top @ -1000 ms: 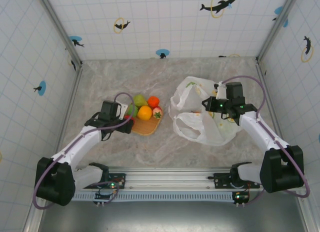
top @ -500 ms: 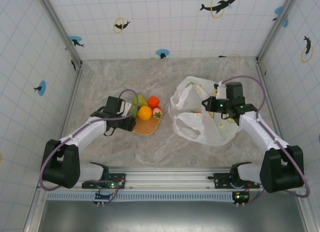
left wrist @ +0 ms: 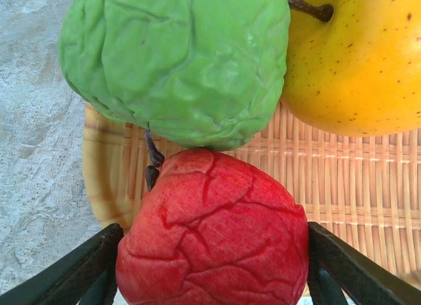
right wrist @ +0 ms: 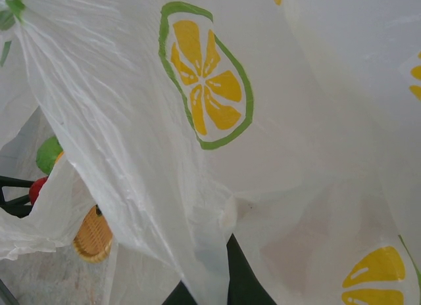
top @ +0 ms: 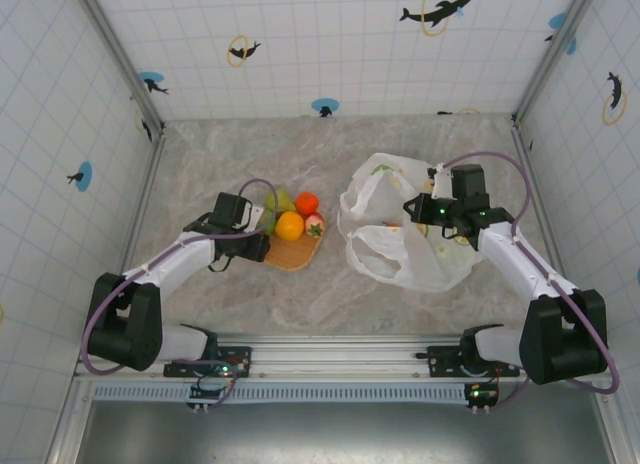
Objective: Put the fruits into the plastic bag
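Red fruit (left wrist: 214,233) lies on the woven mat (left wrist: 355,180) between the apart fingers of the left pincer (left wrist: 210,269), and may slip sideways against the green fruit (left wrist: 174,62), while the right pincer (top: 425,209), clamped together on the plastic bag (top: 410,254), holds it right of the mat.

On the flat tan round woven mat (top: 293,250) we count five small round toy fruits in the overhead view: one orange fruit (top: 290,225), one red-orange fruit (top: 307,203), one yellow-green fruit (top: 281,200), one pale red-and-white fruit (top: 314,225) and one green fruit (top: 265,221). The wrist view adds one wrinkled red fruit (left wrist: 214,233). Beside the mat lies one translucent white lemon-printed plastic bag (top: 400,234).
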### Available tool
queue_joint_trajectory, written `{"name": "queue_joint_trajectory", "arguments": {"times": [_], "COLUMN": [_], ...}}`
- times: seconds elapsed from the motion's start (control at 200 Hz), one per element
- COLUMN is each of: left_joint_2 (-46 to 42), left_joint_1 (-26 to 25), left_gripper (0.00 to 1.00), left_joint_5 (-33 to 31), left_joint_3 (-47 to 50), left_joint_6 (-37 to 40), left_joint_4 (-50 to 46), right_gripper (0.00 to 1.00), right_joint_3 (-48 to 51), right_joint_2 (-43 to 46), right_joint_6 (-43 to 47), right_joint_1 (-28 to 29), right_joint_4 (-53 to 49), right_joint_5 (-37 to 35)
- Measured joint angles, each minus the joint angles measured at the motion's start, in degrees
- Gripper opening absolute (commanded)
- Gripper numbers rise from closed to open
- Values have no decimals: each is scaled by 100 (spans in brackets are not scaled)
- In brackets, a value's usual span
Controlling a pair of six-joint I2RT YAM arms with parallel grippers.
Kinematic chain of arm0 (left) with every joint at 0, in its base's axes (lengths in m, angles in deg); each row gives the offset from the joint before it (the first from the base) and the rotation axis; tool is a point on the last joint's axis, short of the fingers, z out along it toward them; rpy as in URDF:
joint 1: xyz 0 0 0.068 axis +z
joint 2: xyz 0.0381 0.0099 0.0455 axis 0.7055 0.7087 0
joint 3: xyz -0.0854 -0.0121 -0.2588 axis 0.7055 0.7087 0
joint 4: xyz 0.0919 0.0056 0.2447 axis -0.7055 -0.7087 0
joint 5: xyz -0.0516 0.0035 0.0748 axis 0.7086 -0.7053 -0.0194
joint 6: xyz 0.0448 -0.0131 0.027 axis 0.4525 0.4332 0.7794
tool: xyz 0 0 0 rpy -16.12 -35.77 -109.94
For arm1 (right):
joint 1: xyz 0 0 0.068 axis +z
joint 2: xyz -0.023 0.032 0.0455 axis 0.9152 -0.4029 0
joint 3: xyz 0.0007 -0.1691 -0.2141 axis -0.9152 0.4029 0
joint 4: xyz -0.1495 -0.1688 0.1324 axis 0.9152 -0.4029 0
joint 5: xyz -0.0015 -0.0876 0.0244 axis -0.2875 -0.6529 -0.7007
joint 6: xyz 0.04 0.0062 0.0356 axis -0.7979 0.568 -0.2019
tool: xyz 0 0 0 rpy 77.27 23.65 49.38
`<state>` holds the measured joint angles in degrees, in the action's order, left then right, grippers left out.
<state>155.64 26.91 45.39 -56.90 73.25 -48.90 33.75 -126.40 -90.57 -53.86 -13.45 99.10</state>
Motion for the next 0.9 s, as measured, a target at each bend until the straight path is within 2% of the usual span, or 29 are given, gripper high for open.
{"name": "queue_joint_trajectory", "arguments": {"times": [0.155,0.335,0.53,0.611,0.736,0.901], "left_joint_2": [-57,-503,-1294,-1600,-1755,-984], "left_joint_1": [2,2,-46,-308,-1150,-1906], "left_gripper": [65,56,48,48,48,48], "left_joint_5": [-7,-11,568,907,1276,1493], "left_joint_3": [0,2,9,11,9,-352], "left_joint_6": [-2,-125,-258,-426,-748,-1014], "left_joint_4": [-28,-223,-398,-310,251,914], "right_gripper": [0,0,0,0,0,0], "right_joint_3": [0,0,0,0,0,-2], "right_joint_2": [0,0,0,-4,-46,-85], "right_joint_6": [2,7,-2,-11,-42,-79], "right_joint_1": [0,0,0,4,33,127], "right_joint_4": [0,2,0,2,4,2], "right_joint_5": [0,0,2,4,4,7]}}
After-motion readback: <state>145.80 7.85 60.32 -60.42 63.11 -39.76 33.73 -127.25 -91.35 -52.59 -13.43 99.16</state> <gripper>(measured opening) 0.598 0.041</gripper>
